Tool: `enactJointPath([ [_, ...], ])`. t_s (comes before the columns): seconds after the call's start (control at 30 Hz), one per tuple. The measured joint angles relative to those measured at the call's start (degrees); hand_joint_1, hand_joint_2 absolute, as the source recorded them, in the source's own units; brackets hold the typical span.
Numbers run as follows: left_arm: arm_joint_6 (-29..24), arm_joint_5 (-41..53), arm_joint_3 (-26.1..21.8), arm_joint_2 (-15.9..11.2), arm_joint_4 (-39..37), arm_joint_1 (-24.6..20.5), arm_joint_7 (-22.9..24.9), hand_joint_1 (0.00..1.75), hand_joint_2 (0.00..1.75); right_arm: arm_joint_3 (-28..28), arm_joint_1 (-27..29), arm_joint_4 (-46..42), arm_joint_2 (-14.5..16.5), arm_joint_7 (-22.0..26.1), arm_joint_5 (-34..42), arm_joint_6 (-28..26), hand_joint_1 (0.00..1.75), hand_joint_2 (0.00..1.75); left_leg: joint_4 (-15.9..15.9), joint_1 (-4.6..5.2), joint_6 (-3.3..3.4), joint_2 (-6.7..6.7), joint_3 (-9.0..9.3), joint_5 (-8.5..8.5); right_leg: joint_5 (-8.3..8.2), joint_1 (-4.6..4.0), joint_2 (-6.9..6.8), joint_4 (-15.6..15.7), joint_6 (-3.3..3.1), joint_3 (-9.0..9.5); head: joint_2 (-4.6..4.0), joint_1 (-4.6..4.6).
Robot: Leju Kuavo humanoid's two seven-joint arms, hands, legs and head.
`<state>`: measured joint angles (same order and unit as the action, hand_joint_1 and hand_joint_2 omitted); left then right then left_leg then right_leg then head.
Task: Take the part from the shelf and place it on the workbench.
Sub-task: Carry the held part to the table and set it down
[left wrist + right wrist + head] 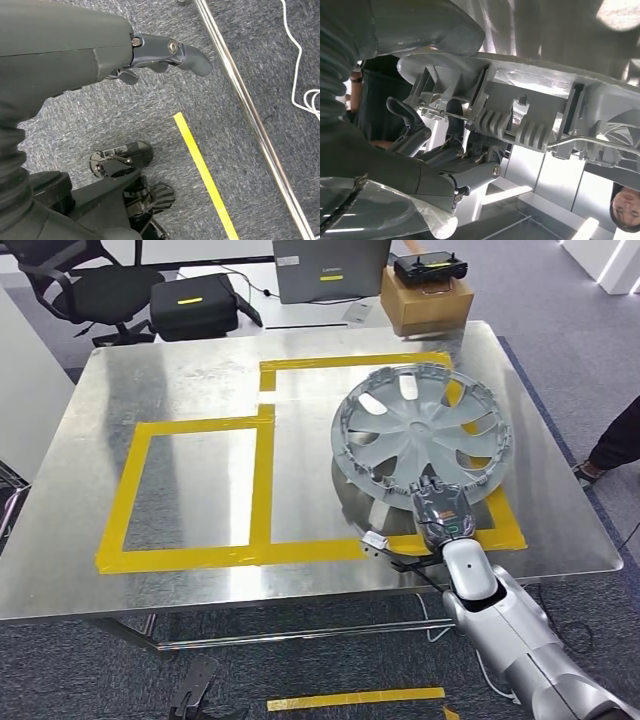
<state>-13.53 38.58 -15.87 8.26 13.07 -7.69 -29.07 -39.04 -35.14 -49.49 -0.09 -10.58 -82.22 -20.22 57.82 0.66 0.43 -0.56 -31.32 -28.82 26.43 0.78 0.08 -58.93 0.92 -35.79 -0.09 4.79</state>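
Dark grey right hand (444, 517) grips near rim of grey wheel cover (420, 427), fingers (471, 175) curled over its ribbed edge. Cover tilted, far rim touching metal workbench (189, 490), right side past edge of right yellow tape box (264, 485); left box bare. Left hand (113, 55) hangs over carpet, fingers loosely extended, holding nothing. Cardboard box (426, 302) beyond far edge.
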Motion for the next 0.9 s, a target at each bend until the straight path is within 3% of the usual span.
enactJointPath([
  [0.9, -0.8, 0.4, 0.0, -0.3, 0.0, 0.1, 0.0, 0.0, 1.75, -2.4, 2.5, -4.7, 2.8, 3.0, -0.7, 0.7, 1.75, 1.75, 0.0, 0.01, 0.0, 0.0, -0.01, 0.0, -0.01, 0.0, 0.0, 0.0, 0.02, 0.02, 0.0, -0.01],
])
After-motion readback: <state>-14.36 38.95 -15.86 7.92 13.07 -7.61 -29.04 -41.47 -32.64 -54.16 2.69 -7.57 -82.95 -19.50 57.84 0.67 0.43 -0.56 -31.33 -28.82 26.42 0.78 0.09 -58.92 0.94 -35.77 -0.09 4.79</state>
